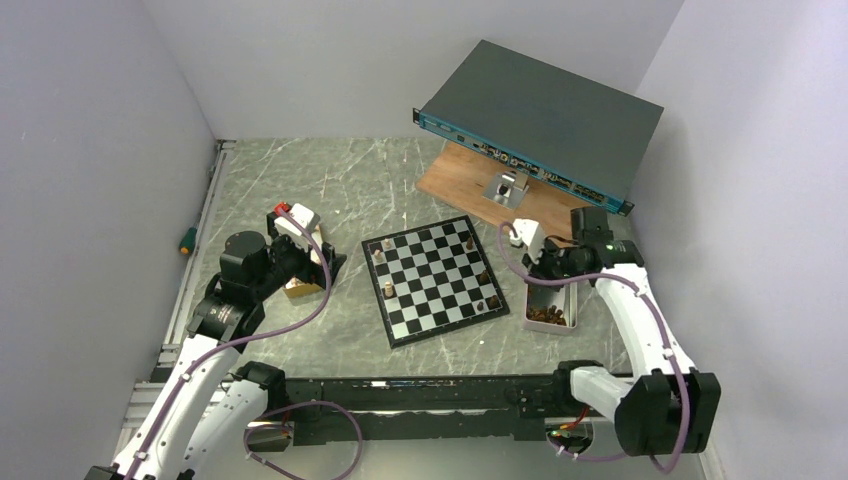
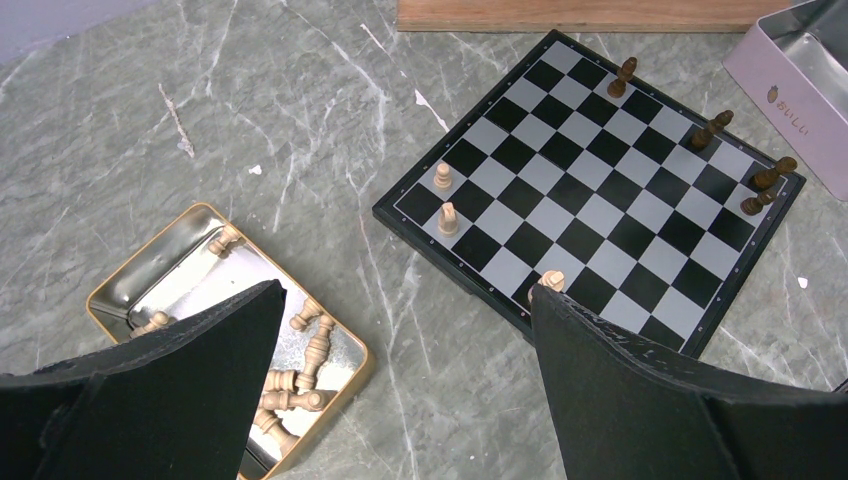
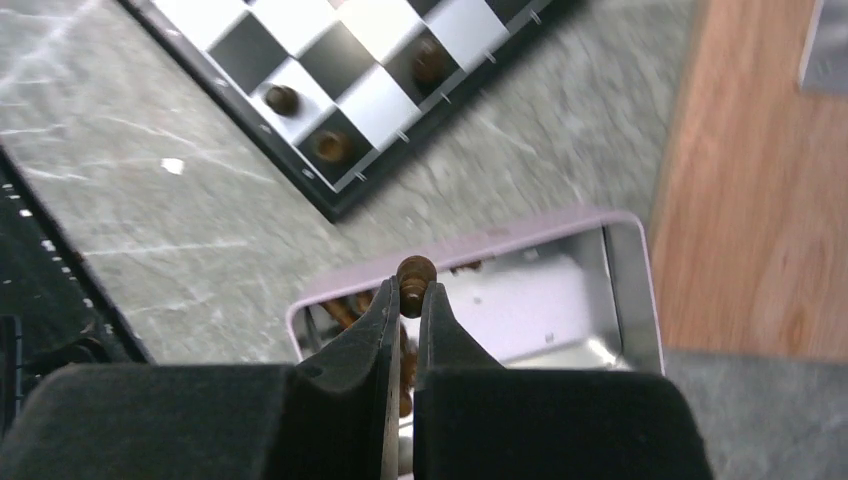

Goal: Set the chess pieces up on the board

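The board (image 1: 430, 278) lies mid-table with a few pieces on it. In the left wrist view, three light pieces (image 2: 449, 217) stand along the board's (image 2: 600, 190) near-left edge and several dark pieces (image 2: 712, 128) along its far-right edge. My left gripper (image 2: 405, 295) is open and empty, above the table between the board and a gold tin (image 2: 358, 362) of light pieces (image 2: 300, 375). My right gripper (image 3: 408, 290) is shut on a dark piece (image 3: 415, 270), held above the pink tin (image 3: 480, 245), which holds more dark pieces. The board corner (image 3: 330, 60) lies beyond it.
A wooden plank (image 1: 470, 185) and a tilted blue-grey rack unit (image 1: 540, 110) sit behind the board at the right. A green-handled tool (image 1: 187, 240) lies by the left wall. The gold tin (image 1: 300, 288) lies left of the board, the pink tin (image 1: 550, 305) right. White walls enclose the table.
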### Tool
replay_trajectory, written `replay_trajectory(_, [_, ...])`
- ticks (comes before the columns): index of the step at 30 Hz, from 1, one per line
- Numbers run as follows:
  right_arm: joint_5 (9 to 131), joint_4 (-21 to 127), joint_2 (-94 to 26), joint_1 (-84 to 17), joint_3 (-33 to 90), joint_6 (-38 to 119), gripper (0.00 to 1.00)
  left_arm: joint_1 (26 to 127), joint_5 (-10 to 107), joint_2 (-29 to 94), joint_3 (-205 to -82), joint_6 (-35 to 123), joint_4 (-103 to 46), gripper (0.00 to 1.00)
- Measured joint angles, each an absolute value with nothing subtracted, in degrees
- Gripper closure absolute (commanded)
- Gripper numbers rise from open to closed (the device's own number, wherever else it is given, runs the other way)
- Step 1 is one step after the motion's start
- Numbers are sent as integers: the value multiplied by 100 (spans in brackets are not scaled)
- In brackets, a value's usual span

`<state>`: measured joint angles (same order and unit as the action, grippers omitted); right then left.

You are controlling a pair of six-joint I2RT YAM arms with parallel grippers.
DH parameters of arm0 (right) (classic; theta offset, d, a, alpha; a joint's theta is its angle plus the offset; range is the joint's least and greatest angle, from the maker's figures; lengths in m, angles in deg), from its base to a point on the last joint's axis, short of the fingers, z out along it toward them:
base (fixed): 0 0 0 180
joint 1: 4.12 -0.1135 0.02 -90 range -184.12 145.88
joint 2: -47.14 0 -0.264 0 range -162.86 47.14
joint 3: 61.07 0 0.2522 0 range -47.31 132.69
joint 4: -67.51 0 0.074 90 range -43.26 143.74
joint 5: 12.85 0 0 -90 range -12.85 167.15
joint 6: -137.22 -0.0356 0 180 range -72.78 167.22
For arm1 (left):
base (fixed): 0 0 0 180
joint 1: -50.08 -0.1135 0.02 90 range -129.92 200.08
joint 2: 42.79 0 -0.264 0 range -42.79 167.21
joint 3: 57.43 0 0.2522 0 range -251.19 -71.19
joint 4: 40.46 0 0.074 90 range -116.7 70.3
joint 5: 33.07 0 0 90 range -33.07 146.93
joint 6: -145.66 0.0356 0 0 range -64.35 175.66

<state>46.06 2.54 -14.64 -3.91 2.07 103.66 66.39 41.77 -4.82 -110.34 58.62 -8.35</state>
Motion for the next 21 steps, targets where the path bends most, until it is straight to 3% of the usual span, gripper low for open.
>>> replay_trajectory(13, [4409,62,-2228,-2479,863,10224,100,6639,4179,-480,-11034,5862,-835,1])
replay_trajectory(21, [4781,407,-2956,-3233,898,9975,100,6639,4179,-480,-11034,5862,-835,1])
